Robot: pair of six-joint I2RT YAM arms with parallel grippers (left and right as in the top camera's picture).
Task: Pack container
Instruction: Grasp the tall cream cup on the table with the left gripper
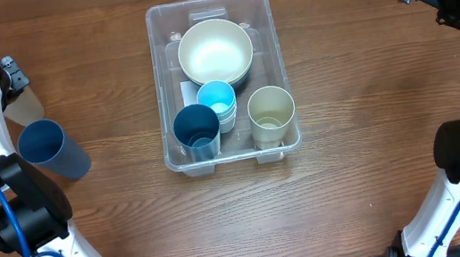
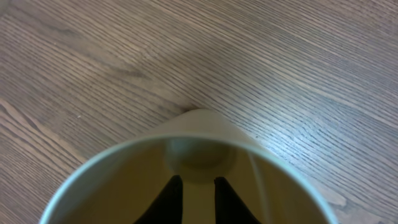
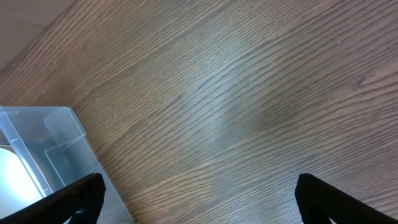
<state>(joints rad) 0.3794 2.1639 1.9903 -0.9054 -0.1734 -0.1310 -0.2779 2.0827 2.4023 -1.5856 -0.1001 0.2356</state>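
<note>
A: One container [image 1: 162, 93], clear plastic, middle of the table, midway between the left and right edges. Handling?
B: Likely light, thin-walled and slick; the walls may flex. Suggest holding the rim at a short end and keeping it level, since cups [image 1: 198, 128] stand loose inside.
A: Markings?
B: White label [image 1: 189, 94] on its floor, mostly covered; no writing legible.
A: Grippers?
B: Left gripper [image 2: 196, 186]: fingers nearly together, not yet gripping the beige cup [image 2: 112, 186] near the left edge. Right gripper [image 3: 198, 190]: fingers wide apart, empty.
</note>
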